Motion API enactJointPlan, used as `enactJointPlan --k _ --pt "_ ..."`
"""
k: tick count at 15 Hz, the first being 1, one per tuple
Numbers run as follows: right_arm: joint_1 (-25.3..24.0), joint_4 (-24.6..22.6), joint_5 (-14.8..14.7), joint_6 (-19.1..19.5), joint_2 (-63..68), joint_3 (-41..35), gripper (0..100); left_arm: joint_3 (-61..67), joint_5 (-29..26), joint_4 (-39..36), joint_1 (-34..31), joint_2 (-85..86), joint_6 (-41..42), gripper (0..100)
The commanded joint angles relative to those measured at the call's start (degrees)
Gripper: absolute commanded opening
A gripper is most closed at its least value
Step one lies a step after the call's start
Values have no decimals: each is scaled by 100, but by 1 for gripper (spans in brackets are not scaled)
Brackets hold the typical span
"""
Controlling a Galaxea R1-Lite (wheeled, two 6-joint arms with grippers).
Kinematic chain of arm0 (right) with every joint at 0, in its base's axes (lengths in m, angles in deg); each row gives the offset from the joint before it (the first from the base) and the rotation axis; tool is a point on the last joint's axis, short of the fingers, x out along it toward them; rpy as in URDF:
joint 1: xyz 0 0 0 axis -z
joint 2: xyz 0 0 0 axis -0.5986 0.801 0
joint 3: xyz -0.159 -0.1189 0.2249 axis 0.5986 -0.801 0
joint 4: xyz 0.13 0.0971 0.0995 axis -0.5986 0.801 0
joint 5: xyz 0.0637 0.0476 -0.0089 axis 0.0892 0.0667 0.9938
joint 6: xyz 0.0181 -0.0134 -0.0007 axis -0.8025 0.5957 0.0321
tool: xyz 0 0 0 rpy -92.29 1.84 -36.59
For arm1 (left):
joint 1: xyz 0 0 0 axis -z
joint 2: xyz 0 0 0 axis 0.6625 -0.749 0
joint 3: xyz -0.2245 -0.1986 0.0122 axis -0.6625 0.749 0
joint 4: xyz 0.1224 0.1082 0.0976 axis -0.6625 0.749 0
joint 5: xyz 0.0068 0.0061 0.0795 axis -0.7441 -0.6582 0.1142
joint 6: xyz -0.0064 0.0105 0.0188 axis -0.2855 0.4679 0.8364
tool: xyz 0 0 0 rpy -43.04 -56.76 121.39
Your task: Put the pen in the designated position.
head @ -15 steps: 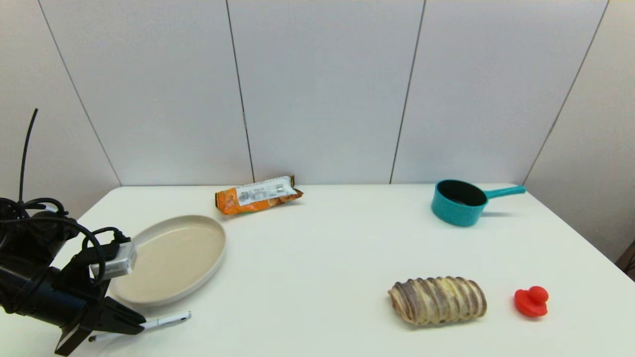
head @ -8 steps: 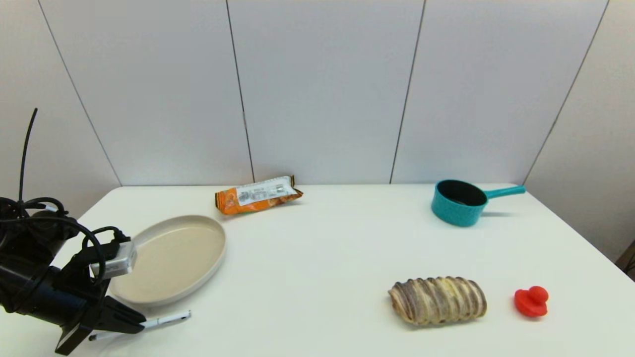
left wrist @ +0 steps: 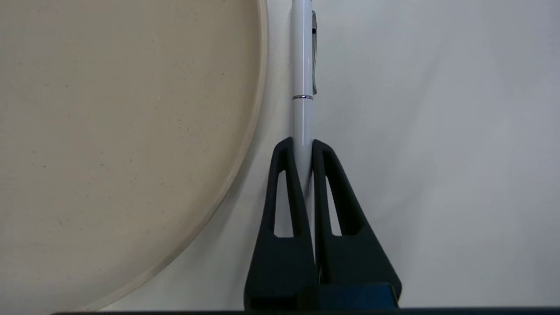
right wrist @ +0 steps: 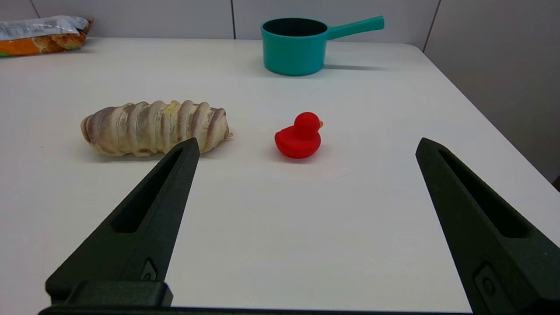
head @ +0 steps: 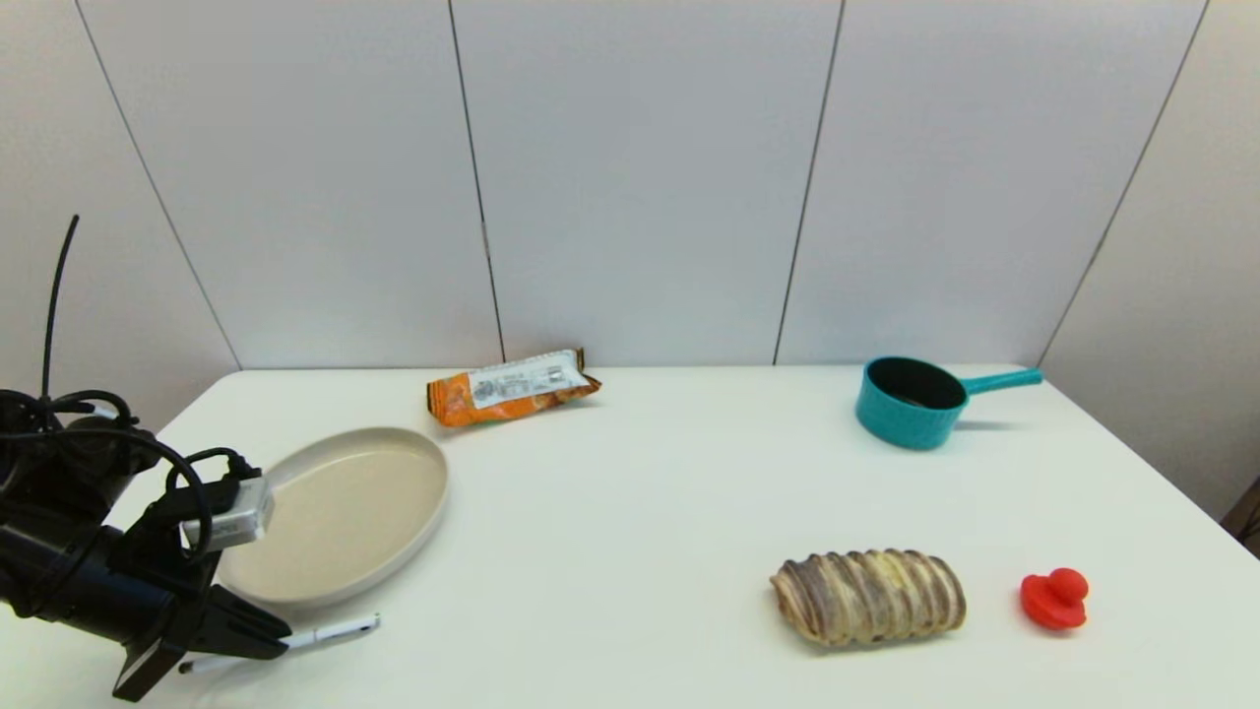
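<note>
The slim white pen (head: 330, 631) lies near the table's front left corner, just in front of the beige plate (head: 340, 512). My left gripper (head: 279, 643) is shut on the pen's barrel. In the left wrist view the pen (left wrist: 302, 78) runs straight out from between the two black fingers (left wrist: 284, 175), its clip turned away from the plate rim (left wrist: 258, 109), with my left gripper (left wrist: 302, 146) pinching it. My right gripper (right wrist: 306, 146) is open over the near right table with nothing between its fingers. No mark shows a designated position on the white tabletop.
An orange snack packet (head: 512, 386) lies at the back left. A teal saucepan (head: 911, 402) stands at the back right. A striped bread loaf (head: 868, 596) and a red toy duck (head: 1053, 598) sit at the front right.
The left arm and its gripper have shifted very slightly, with the pen staying in the grip. Everything else is unchanged.
</note>
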Motion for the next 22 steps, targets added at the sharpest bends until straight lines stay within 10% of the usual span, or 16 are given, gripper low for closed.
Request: enactJointPlan --k 1,14,15,22 --pt "-2 -3 3 5 9 -3 100 -13 -16 13 1 -80 49 0" --pt "-2 -3 3 5 0 -3 100 -57 -25 39 10 -71 49 0" --pt "-2 -3 3 5 0 -3 100 -65 -25 22 19 -71 40 100" --pt "-2 6 3 5 0 -3 100 31 -122 153 10 -106 75 100"
